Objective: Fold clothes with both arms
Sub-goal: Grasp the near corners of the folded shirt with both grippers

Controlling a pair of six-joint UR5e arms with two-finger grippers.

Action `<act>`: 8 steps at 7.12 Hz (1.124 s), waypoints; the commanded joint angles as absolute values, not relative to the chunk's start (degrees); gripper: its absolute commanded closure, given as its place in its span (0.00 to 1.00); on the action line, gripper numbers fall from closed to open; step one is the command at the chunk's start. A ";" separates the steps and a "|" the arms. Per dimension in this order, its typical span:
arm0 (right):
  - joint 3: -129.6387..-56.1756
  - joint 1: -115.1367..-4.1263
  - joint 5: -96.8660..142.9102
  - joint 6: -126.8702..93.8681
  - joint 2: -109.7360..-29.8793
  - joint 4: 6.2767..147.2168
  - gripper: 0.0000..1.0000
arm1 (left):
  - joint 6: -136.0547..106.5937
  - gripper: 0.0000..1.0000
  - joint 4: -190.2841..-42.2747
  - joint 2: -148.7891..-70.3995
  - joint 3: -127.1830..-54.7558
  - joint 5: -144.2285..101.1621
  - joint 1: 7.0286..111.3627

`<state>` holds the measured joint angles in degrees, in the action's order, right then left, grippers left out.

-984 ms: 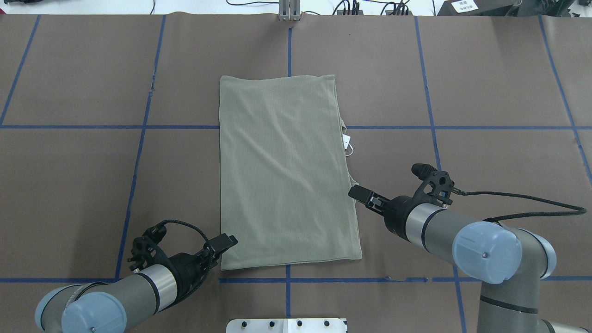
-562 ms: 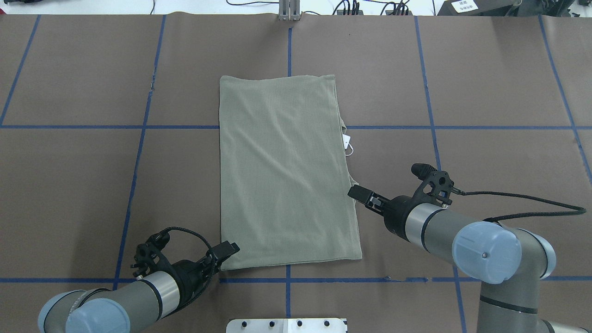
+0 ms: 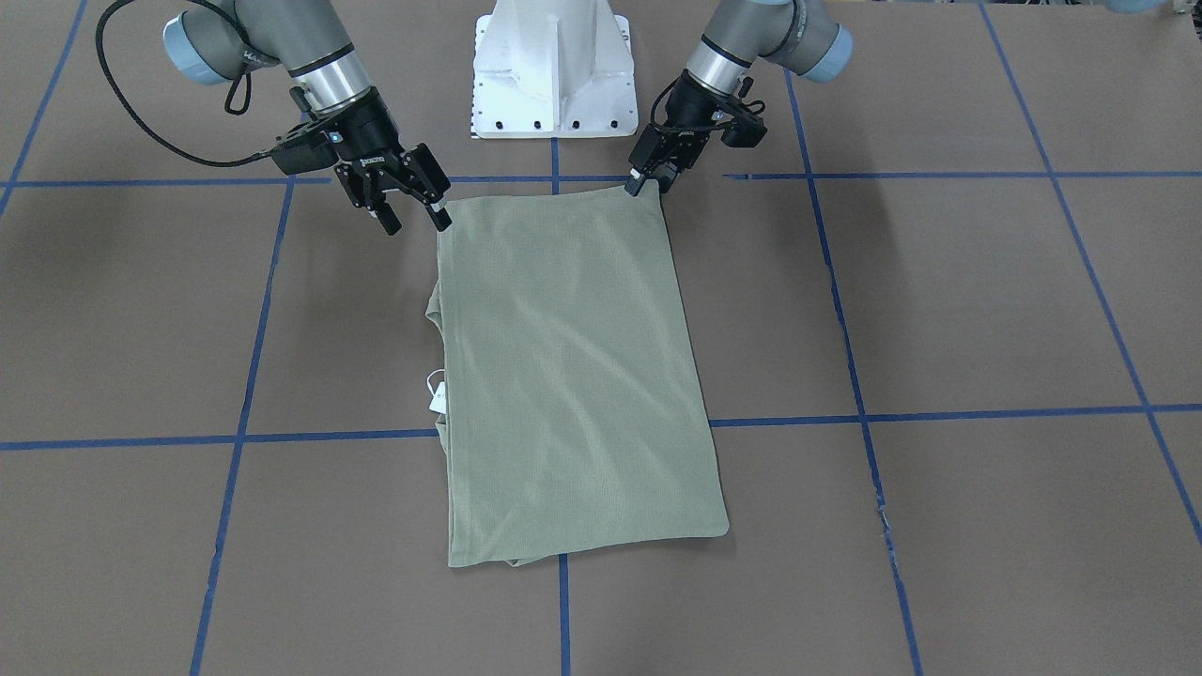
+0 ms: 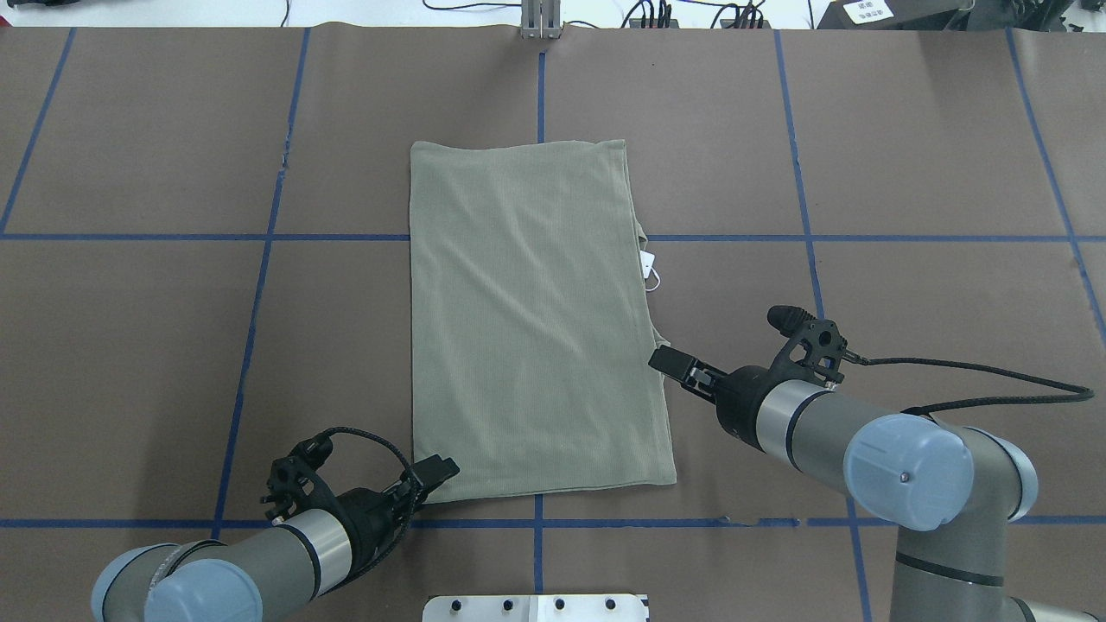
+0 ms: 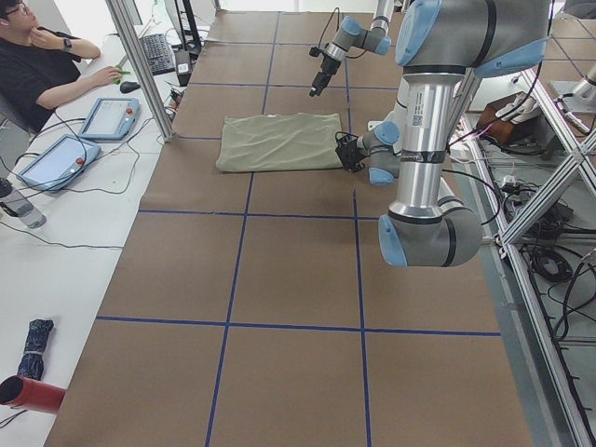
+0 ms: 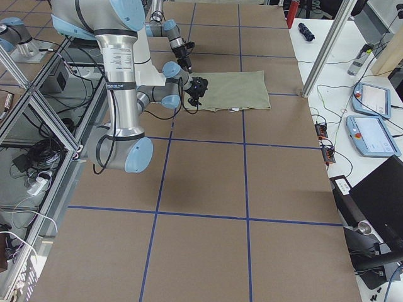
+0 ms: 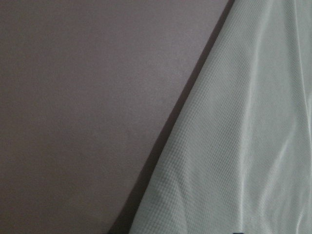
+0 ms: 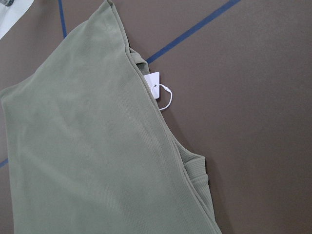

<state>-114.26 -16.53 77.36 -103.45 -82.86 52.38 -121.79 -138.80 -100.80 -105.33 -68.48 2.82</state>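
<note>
The clothes, one sage-green shirt (image 4: 531, 320) (image 3: 563, 376), lie folded into a long rectangle in the middle of the table. Its white hang tag (image 4: 650, 259) (image 8: 152, 80) sticks out at the right edge. My left gripper (image 4: 436, 473) (image 3: 648, 180) is low at the shirt's near-left corner, its fingers wide apart around the corner's tip. The left wrist view shows only cloth (image 7: 243, 136) and table. My right gripper (image 4: 665, 358) (image 3: 413, 218) hangs open just outside the shirt's right edge, above the table and holding nothing.
The white pedestal base (image 3: 554, 66) stands at the near table edge between the arms. Blue tape lines (image 4: 259, 285) grid the brown table cover. A person (image 5: 47, 65) sits at a side desk with tablets (image 5: 107, 116) beyond a metal post (image 5: 140, 65).
My left gripper has moved nearer and to the right, down onto the shirt's near-left corner. The right arm has barely moved. The shirt lies as before.
</note>
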 commanded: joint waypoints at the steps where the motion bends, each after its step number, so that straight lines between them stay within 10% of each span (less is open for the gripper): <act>1: -114.26 -16.52 77.43 -103.45 -82.79 52.38 0.00 | -122.69 0.88 -138.87 -101.07 -105.38 -68.20 2.81; 2: -113.91 -16.44 77.34 -103.88 -82.53 52.38 0.00 | -122.43 1.00 -138.87 -100.99 -105.38 -68.20 2.90; 8: -109.79 -6.17 72.25 -122.33 -69.87 76.11 0.01 | -121.99 1.00 -138.87 -100.90 -106.08 -68.12 3.25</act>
